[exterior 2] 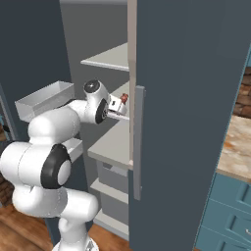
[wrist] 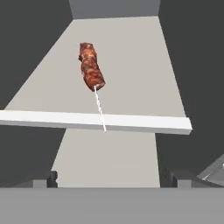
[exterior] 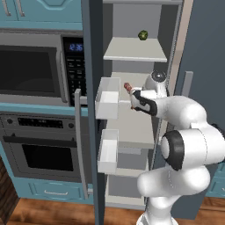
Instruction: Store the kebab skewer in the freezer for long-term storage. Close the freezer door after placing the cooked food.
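The kebab skewer (wrist: pixel 92 72) lies on a pale grey shelf (wrist: pixel 131 65) of the freezer (exterior: pixel 132 127). Its meat chunks rest on the shelf and its thin stick reaches out over the shelf's front edge. It appears as a small red spot (exterior: pixel 127 87) in front of the hand. My gripper (wrist: pixel 112 178) is open and holds nothing. Its fingertips (wrist: pixel 51 178) stand wide apart, just short of the shelf edge and below the stick. The freezer door (exterior: pixel 91 132) stands wide open to the left, its white inner bins (exterior: pixel 107 97) facing the arm.
A small round green item (exterior: pixel 143 35) sits on the shelf above. A microwave (exterior: pixel 30 70) and an oven (exterior: pixel 39 149) stand left of the open door. The matching shut door (exterior 2: pixel 191 122) with its grey handle (exterior 2: pixel 138 142) flanks the arm on the right.
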